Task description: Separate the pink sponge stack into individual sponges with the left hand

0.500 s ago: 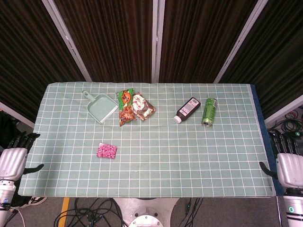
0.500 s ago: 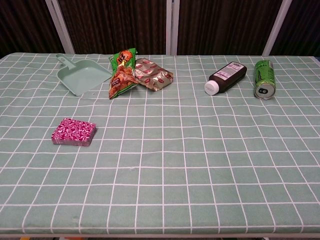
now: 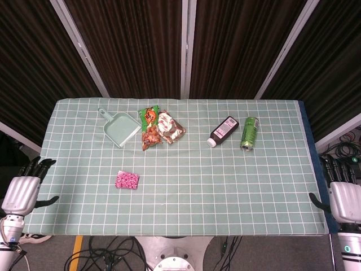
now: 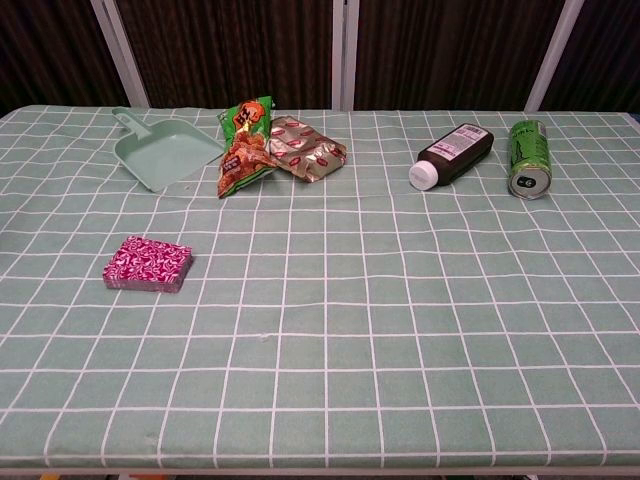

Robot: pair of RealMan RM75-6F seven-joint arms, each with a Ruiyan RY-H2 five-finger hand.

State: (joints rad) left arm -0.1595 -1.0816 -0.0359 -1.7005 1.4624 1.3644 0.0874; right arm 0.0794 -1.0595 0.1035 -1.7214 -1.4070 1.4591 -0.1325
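The pink sponge stack [image 3: 127,180] lies flat on the green checked tablecloth, left of centre; the chest view shows the stack [image 4: 147,264] as a low pile with a pink and white pattern. My left hand [image 3: 23,191] hovers off the table's left edge, well left of the stack, fingers apart and holding nothing. At the table's right edge my right hand [image 3: 342,197] hangs with fingers spread, empty. Neither hand appears in the chest view.
A mint dustpan [image 3: 120,128] sits at the back left. Two snack packets [image 3: 158,127] lie beside it. A dark bottle [image 3: 223,131] and a green can [image 3: 249,133] lie on their sides at the back right.
My left hand has shifted slightly right and up, closer to the table's left edge. Nothing on the table has moved.
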